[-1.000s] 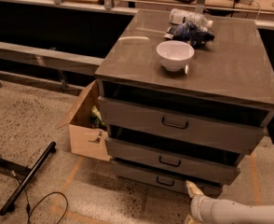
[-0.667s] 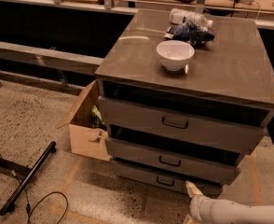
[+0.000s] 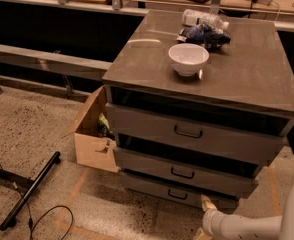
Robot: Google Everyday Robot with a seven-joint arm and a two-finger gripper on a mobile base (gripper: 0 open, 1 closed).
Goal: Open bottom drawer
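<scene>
The grey cabinet [image 3: 222,74] has three wide drawers. The bottom drawer [image 3: 152,187] is the lowest and slimmest, with a small dark loop handle [image 3: 177,194] at its centre. It sits nearly flush under the middle drawer [image 3: 152,162]. My gripper [image 3: 206,204] is low at the bottom right, on the end of my white arm [image 3: 247,226], just right of the bottom drawer's handle and close to its front. It holds nothing that I can see.
A white bowl [image 3: 188,59], a plastic bottle [image 3: 204,19] and a dark blue bag [image 3: 203,35] sit on the cabinet top. An open cardboard box [image 3: 92,134] stands against the cabinet's left side. A black bar [image 3: 29,191] and a cable [image 3: 47,215] lie on the floor at left.
My gripper and arm have moved down a little near the bottom drawer. The drawers have not moved.
</scene>
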